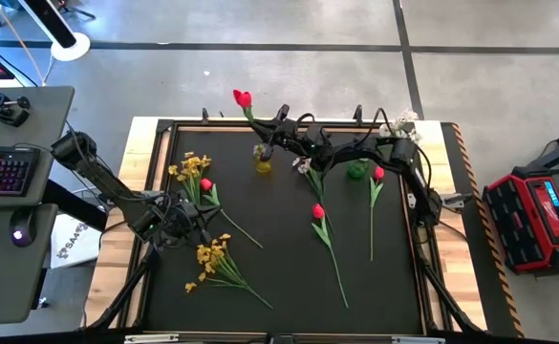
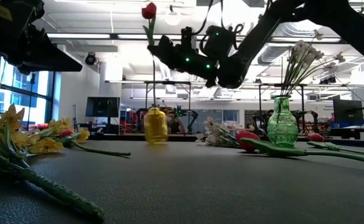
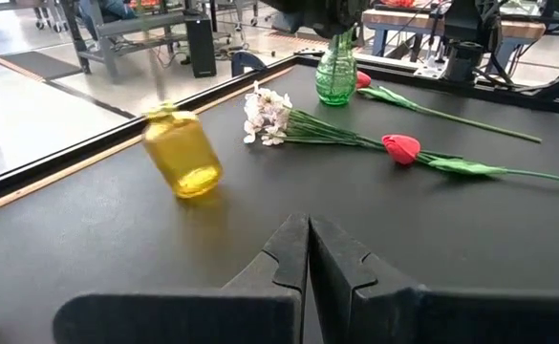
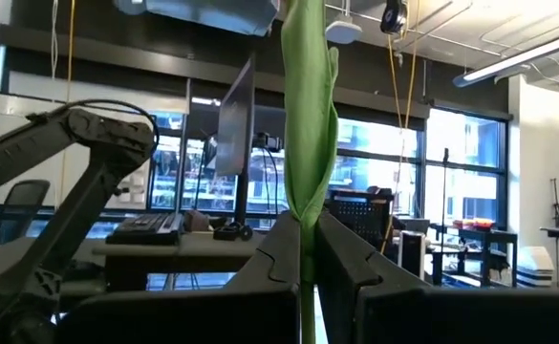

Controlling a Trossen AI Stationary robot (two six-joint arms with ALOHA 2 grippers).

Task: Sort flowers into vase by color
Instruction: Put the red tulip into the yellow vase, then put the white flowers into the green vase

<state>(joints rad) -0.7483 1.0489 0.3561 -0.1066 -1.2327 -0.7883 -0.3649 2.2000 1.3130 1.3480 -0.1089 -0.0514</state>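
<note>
Near the top centre of the overhead frame, your right gripper (image 1: 281, 122) is clamped on a red tulip (image 1: 243, 98); in the right wrist view the fingers (image 4: 284, 250) pinch its green stem (image 4: 308, 124), which runs straight up between them. From table level the bloom (image 2: 149, 10) stands high, with the stem dropping toward the yellow vase (image 2: 156, 126) directly below it. I cannot tell whether the stem end is inside the vase mouth.

To the right of that vase a white spray (image 1: 304, 167) lies on the black mat (image 1: 279, 277), then comes the green vase (image 1: 356, 170), which holds white blossoms (image 2: 301, 55). Two more red tulips lie flat: one at mid-frame (image 1: 318, 212), one just right of the green vase (image 1: 378, 174).

Your left gripper (image 1: 171, 223) sits at the lower left of the overhead frame, fingers (image 3: 289, 253) pressed together and holding nothing. Two yellow sprays (image 1: 191, 170) (image 1: 212, 255) lie beside it, with another red tulip (image 1: 205, 184) by the upper one.
</note>
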